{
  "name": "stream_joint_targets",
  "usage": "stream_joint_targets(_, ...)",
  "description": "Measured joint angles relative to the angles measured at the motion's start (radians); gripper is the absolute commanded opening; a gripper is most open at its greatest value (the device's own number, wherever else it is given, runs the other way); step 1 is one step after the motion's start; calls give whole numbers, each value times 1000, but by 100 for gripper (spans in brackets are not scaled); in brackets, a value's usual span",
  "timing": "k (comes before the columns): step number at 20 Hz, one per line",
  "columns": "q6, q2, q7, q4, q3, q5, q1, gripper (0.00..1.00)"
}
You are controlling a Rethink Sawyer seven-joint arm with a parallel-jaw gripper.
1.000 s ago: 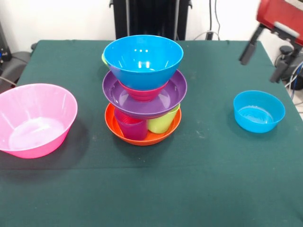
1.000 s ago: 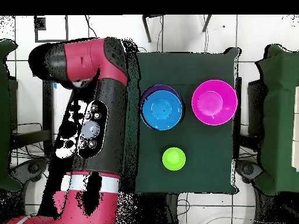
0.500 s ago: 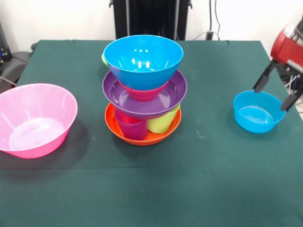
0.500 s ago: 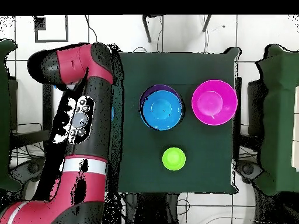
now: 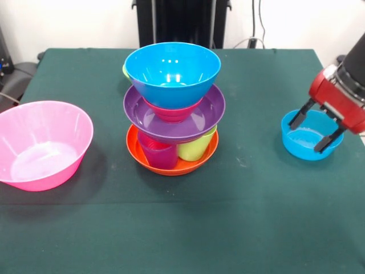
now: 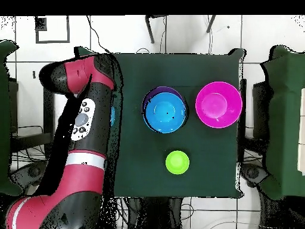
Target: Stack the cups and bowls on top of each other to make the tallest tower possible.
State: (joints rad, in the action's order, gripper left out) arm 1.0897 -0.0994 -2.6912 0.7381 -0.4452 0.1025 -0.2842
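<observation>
Front view: a dark green desk (image 5: 256,217) holds a tower (image 5: 173,108) of bright plastic dishes at centre frame. From the bottom up it is an orange bowl (image 5: 171,165), a purple cup (image 5: 158,154) and a lime green cup (image 5: 194,148) standing side by side inside it, a wide purple bowl (image 5: 174,120) resting on them, a red bowl (image 5: 171,110) nested in that, and a large blue bowl (image 5: 173,71) on top, mouth upward. A sliver of green shows behind the blue bowl's left rim; what it is cannot be told from here.

At the left edge sits a big pink bowl (image 5: 41,142), upright, well apart from the tower. At the right, a small light blue bowl (image 5: 302,142) sits upright on the desk, mouth up.

The red arm's gripper (image 5: 312,129) hangs over this small bowl at the right edge, its two dark fingers spread apart and holding nothing, pointing down and spread over the middle of the bowl's opening.

Overhead view: a small green bowl (image 6: 177,162) lies alone below the tower, and the arm (image 6: 83,131) covers the left side of the desk.

The bowl looks light, stiff and glossy, so likely slippery. The thin rim wall seems the best place to pinch, one finger inside and one outside. Being round, it has no long axis; its opening faces straight up.
</observation>
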Motion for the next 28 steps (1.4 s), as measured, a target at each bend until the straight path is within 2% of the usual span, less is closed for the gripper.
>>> stream_joint_targets(7, -15, 53, -14, -13, -1, 25, -3, 100)
stream_joint_targets(16, -16, 109, -28, -58, -3, 98, -28, 100)
stream_joint_targets(20, -15, 126, -80, -63, -17, 146, -57, 100)
stream_joint_targets(28, -15, 132, -203, -63, -60, 194, -94, 100)
